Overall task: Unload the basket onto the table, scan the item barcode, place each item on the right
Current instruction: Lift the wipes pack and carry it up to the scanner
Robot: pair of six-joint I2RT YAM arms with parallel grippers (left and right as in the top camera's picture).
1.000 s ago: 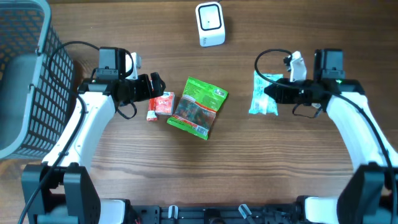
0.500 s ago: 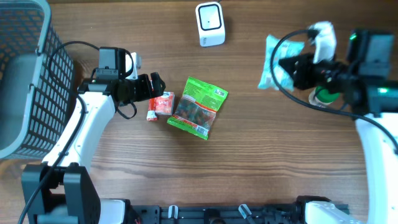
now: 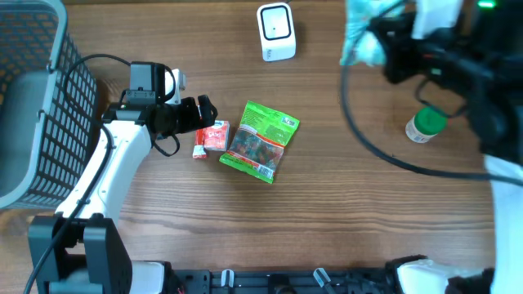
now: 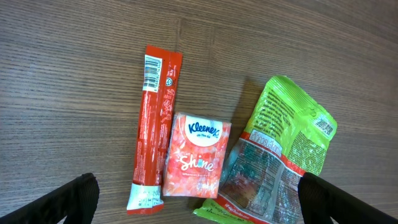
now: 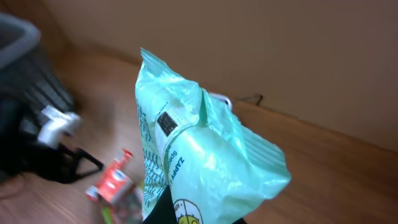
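The wooden table [image 3: 327, 229] has a grey wire basket [image 3: 33, 98] at its left edge. Above it the right hand [image 3: 384, 45] is pressed together on a mint-green plastic packet [image 5: 199, 155], holding it in the air to the right of the white barcode scanner [image 3: 275, 31]. The left hand [image 3: 198, 114] hangs spread wide over the green snack bag [image 3: 260, 140], Kleenex tissue pack [image 4: 198, 155] and red stick sachet [image 4: 153, 124], gripping nothing. The pick-up looks done, and what is left is presenting the packet's barcode to the scanner.
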